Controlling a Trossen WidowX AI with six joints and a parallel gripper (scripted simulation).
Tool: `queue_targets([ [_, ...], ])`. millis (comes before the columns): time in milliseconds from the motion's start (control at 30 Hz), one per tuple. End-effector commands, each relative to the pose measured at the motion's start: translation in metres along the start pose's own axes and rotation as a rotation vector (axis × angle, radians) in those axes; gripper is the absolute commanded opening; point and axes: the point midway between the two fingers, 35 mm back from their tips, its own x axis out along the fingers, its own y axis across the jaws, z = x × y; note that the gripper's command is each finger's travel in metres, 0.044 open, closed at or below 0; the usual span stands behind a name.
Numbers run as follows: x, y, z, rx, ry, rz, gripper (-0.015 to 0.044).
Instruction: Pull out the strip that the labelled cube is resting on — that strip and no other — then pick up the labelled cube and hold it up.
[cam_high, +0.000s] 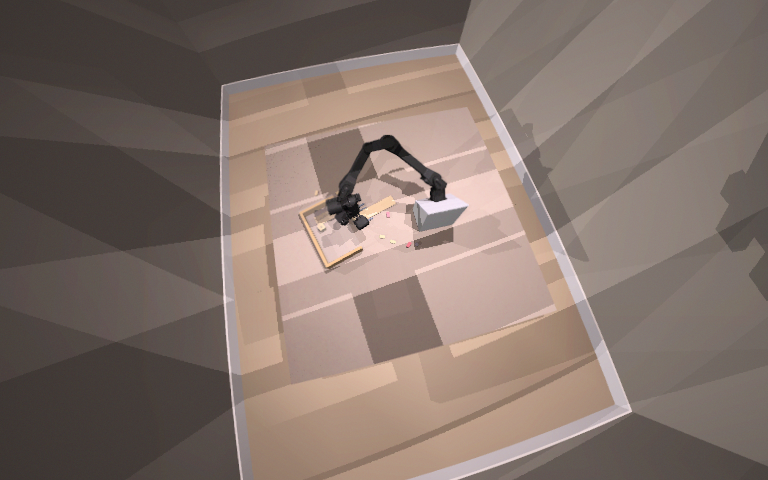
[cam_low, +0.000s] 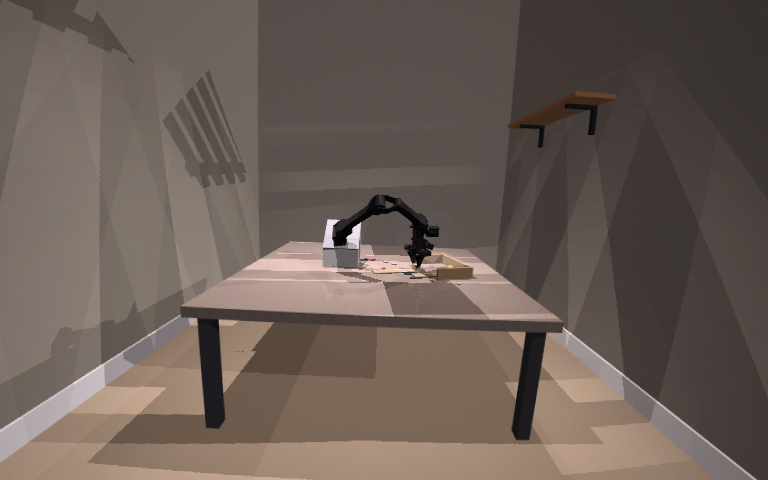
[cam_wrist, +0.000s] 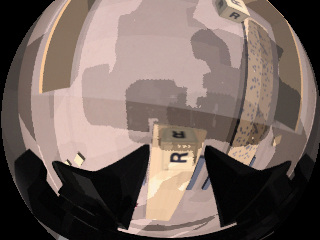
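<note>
A cream cube marked R (cam_wrist: 178, 149) is at the far end of a plain pale strip (cam_wrist: 159, 202) (cam_high: 382, 206) (cam_low: 390, 271), with the strip's end showing around it. My gripper (cam_wrist: 178, 149) (cam_low: 419, 266) is partly open, pointing down, with one fingertip on each side of this cube and a visible gap at both sides. A second R-marked cube (cam_wrist: 232, 9) (cam_high: 321, 226) is at the far end of a speckled strip (cam_wrist: 259, 75), to the right in the wrist view. The arm hides the first cube in the top view.
Low wooden walls (cam_high: 314, 240) (cam_low: 454, 273) (cam_wrist: 60, 55) stand around the far side. Dark blue bars (cam_wrist: 196, 175) lie beside the strips. Small loose pieces lie nearby, including a pink one (cam_high: 387, 214), a red one (cam_high: 408, 245) and cream ones (cam_wrist: 79, 159). The arm's grey base block (cam_high: 441, 213) is opposite.
</note>
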Motion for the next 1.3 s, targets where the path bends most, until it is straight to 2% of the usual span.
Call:
queue_targets([
  [0, 0.007, 0.0, -0.001, -0.004, 0.005, -0.003, 0.025],
  [233, 0.014, 0.0, -0.002, -0.004, 0.005, -0.004, 0.025],
  [367, 0.012, 0.0, -0.001, 0.0, 0.003, -0.001, 0.0145],
  [567, 0.012, 0.0, -0.001, 0.0, 0.003, -0.001, 0.0105],
  [700, 0.01, 0.0, -0.001, -0.007, -0.004, -0.005, 0.0],
  [1267, -0.03, 0.03, -0.053, -0.006, 0.006, 0.0, 0.0],
])
